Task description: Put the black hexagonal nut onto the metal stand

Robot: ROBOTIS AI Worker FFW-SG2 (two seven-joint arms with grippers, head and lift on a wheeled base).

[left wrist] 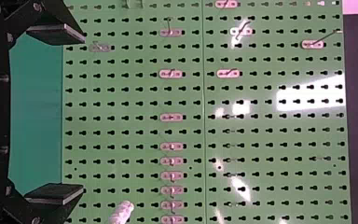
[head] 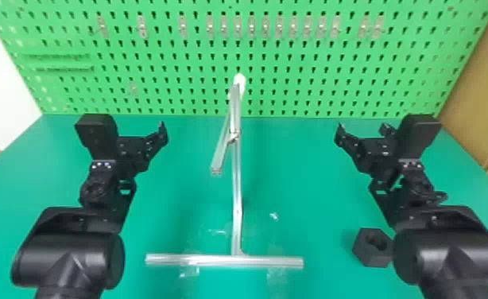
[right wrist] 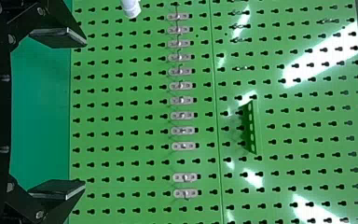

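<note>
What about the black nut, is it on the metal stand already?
No, the black nut sits on the green table, off to the right of the metal stand and not touching it.

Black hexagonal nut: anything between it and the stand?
Nothing visible stands between the nut and the metal stand to its left; the right arm covers the nut's right edge in the head view.

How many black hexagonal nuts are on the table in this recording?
1. The black hexagonal nut lies on the green table, right of the metal stand, beside the right arm. Others could be hidden under the arms.
</note>
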